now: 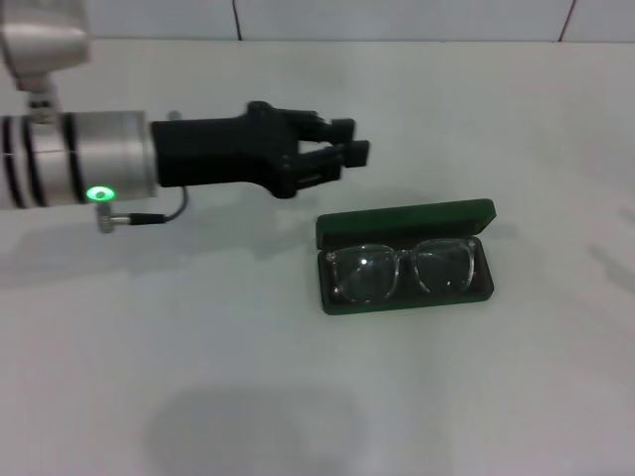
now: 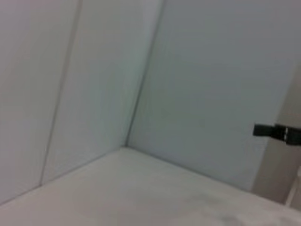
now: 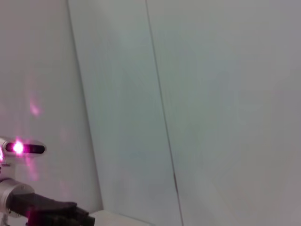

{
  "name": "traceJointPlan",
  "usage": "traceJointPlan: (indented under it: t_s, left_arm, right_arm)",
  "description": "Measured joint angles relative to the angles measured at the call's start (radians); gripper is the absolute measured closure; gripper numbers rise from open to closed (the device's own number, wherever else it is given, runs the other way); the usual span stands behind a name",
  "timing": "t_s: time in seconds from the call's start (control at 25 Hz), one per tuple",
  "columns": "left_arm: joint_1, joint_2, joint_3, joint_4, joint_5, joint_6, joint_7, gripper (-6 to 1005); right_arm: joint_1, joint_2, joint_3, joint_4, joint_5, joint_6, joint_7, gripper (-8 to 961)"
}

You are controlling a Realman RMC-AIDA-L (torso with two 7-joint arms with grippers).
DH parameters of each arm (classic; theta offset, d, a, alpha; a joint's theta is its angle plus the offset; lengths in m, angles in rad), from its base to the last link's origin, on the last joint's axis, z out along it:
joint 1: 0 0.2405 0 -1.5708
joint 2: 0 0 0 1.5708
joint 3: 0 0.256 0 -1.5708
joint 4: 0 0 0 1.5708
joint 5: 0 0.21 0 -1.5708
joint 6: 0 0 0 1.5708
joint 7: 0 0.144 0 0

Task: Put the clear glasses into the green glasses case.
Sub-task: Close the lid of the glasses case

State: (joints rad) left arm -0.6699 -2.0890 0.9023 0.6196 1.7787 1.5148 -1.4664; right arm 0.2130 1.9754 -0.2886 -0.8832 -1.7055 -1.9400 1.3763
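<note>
The green glasses case (image 1: pixel 405 221) lies open on the white table right of centre, its lid standing up along the far side. The clear glasses (image 1: pixel 400 270) rest inside the case's dark tray, lenses facing up and arms folded. My left gripper (image 1: pixel 349 141) reaches in from the left, hovering above the table up-left of the case and apart from it. Its black fingers (image 1: pixel 342 127) stand a little apart with nothing between them. The right wrist view shows this arm's black gripper body (image 3: pixel 51 209) low at the edge. My right gripper is out of view.
The white table (image 1: pixel 198 347) runs to a white tiled wall (image 1: pixel 397 18) at the back. A green light (image 1: pixel 99 193) glows on the left arm's silver wrist. A small black part (image 2: pixel 277 133) shows at the edge of the left wrist view.
</note>
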Motion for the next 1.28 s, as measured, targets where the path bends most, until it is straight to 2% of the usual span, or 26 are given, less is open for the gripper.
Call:
traceJointPlan:
  t_s: [0.08, 0.2, 0.6, 0.84, 1.08, 1.28]
  left_arm:
    - [-0.016, -0.002, 0.082, -0.044, -0.056, -0.075, 0.020, 633]
    - [-0.028, -0.002, 0.135, -0.071, -0.096, -0.128, 0.024, 745]
    - [-0.055, -0.008, 0.356, -0.099, -0.191, -0.322, 0.015, 804]
    - [-0.082, -0.009, 0.376, -0.161, -0.223, -0.374, 0.020, 809]
    - [-0.088, -0.010, 0.388, -0.168, -0.241, -0.378, 0.020, 809]
    - [-0.089, -0.013, 0.447, -0.170, -0.255, -0.390, 0.012, 808]
  right_arm:
    - [0.004, -0.001, -0.004, 0.003, -0.008, 0.014, -0.005, 259]
    - [0.009, -0.001, -0.008, 0.007, -0.025, 0.041, -0.009, 261]
    - [0.047, -0.005, -0.010, 0.082, -0.057, 0.074, -0.063, 262]
    - [0.057, -0.007, -0.011, 0.104, -0.065, 0.086, -0.077, 261]
    - [0.066, -0.006, -0.011, 0.108, -0.086, 0.103, -0.085, 261]
    - [0.068, -0.005, -0.010, 0.110, -0.089, 0.106, -0.087, 261]
